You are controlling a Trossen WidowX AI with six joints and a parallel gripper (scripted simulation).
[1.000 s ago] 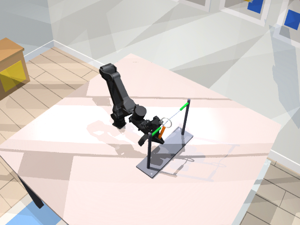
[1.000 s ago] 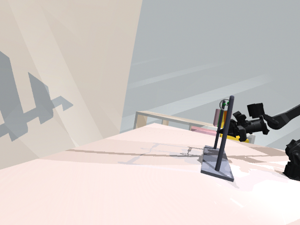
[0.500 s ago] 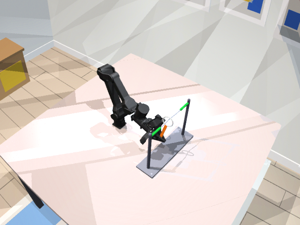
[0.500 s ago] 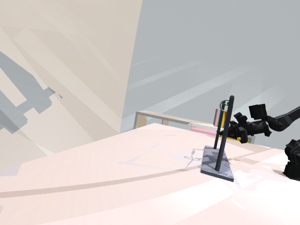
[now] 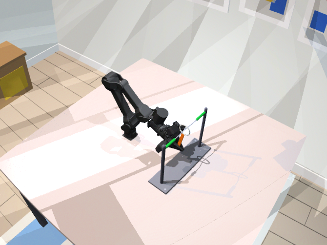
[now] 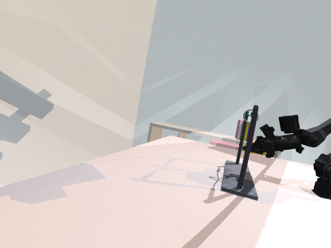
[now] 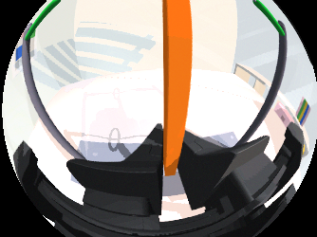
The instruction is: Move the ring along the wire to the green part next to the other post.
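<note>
My gripper (image 5: pixel 181 147) (image 6: pixel 244 148) (image 7: pixel 164 127) is shut on the lower end of the upright orange handle (image 5: pixel 180 139) (image 7: pixel 177 78). The ring (image 5: pixel 189 132) (image 6: pixel 243 116) above it surrounds the thin grey wire (image 5: pixel 192 123) between the green parts, nearer the green part (image 5: pixel 170 143) at the near post (image 5: pixel 162 164) (image 6: pixel 247 148) in the top view. The other green part (image 5: pixel 200 115) meets the far post (image 5: pixel 202 130). The ring is outside the wrist view; whether it touches the wire is too small to tell.
Both posts stand on a dark base plate (image 5: pixel 157 181) (image 6: pixel 239 192) on the pink table (image 5: pixel 90 217). The posts flank my fingers in the wrist view, left post (image 7: pixel 35 97) and right post (image 7: pixel 275 87). A wooden cabinet (image 5: pixel 9 51) stands beyond the table.
</note>
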